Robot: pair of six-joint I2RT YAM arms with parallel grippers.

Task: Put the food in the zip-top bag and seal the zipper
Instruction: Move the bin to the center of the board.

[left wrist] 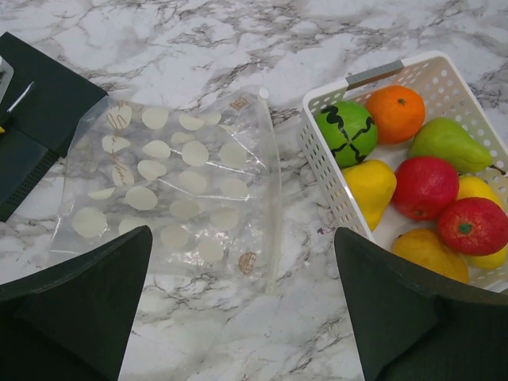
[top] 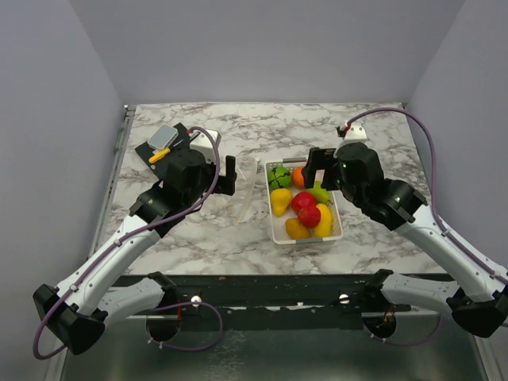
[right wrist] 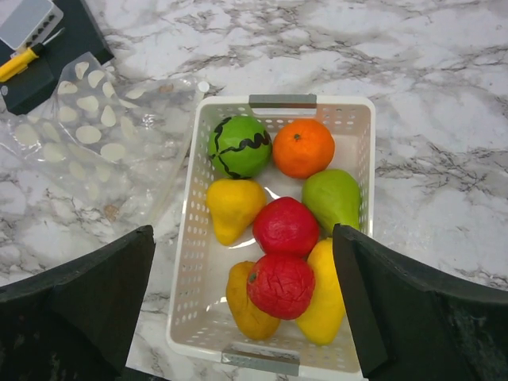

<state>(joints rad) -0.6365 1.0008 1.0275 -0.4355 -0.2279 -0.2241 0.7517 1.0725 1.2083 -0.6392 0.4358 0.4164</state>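
The food [right wrist: 286, 226] lies in a white tray [right wrist: 186, 262]: a green striped ball [right wrist: 239, 146], an orange [right wrist: 302, 148], a green pear [right wrist: 332, 198], yellow pieces and two red ones. It also shows in the top view, as food [top: 304, 210]. The zip-top bag [left wrist: 171, 190] lies flat and empty on the marble left of the tray, its zipper [left wrist: 274, 198] along the edge nearest the tray. My left gripper [left wrist: 242, 238] hovers open above the bag's near corner. My right gripper [right wrist: 243, 234] hangs open above the tray, holding nothing.
A black pad [top: 155, 155] at the back left carries a grey block [top: 163, 136] and a small yellow tool [top: 159, 155]. Grey walls close in the marble table [top: 198, 230] on three sides. The arms' bases stand at the near edge.
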